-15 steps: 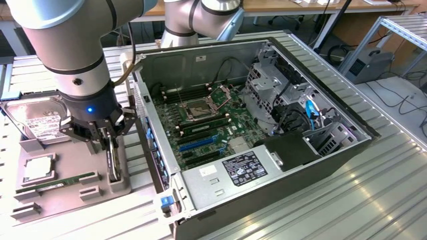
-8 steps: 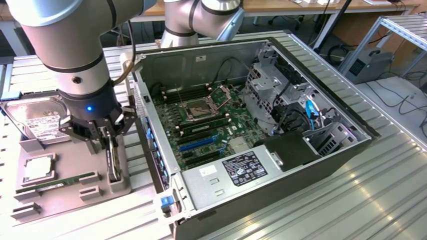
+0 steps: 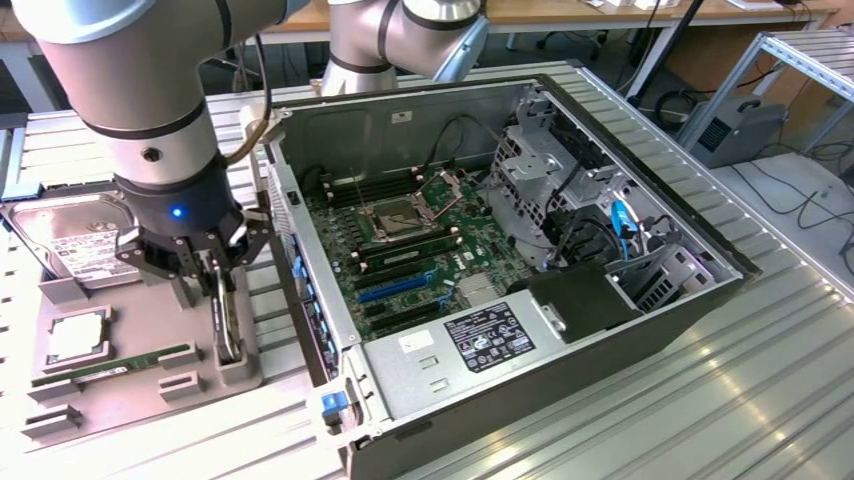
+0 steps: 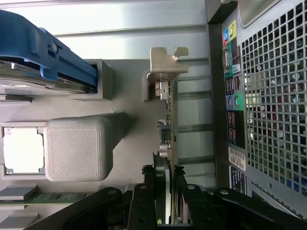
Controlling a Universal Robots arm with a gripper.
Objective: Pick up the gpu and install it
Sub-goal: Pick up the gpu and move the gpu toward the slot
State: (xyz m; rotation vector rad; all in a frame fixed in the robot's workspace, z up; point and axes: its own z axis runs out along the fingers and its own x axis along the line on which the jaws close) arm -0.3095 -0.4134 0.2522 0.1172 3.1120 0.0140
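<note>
Bench: ribbed aluminium bench (image 3: 747, 400) carries a holder tray and an opened computer.
Holder tray: grey moulded plastic tray (image 3: 134, 400) with blocks and slots, at the exterior view's left, just beside the computer.
Tray, near end: narrow green memory stick (image 3: 114, 366) stands on its long edge in slotted blocks.
Tray, middle: square silvery processor (image 3: 74, 337) sits in its own shallow pocket.
Gpu: thin green-and-black gpu card with a silvery metal bracket (image 3: 238, 340) stands on its long edge at the slotted block on the tray's computer side; in the wrist view it is seen edge-on (image 4: 169, 120), the bracket at its end farthest from the camera.
Claw: black two-fingered claw (image 3: 218, 320) reaches straight down over the card, partly closed, one finger against each flat face (image 4: 169, 171), so it has hold of the gpu.
Tray, far end: boxy silver hard drive with a white label (image 3: 67, 235) rests in the large bay.
Computer case: black and grey tower (image 3: 694, 290) lies on its side, panel off.
Case contents: green motherboard (image 3: 420, 255) with an empty processor socket (image 3: 400, 215), a blue expansion slot (image 3: 394, 288), a labelled power supply (image 3: 487, 335), a metal drive cage (image 3: 534, 170) and a blue cable (image 3: 621, 225).
</note>
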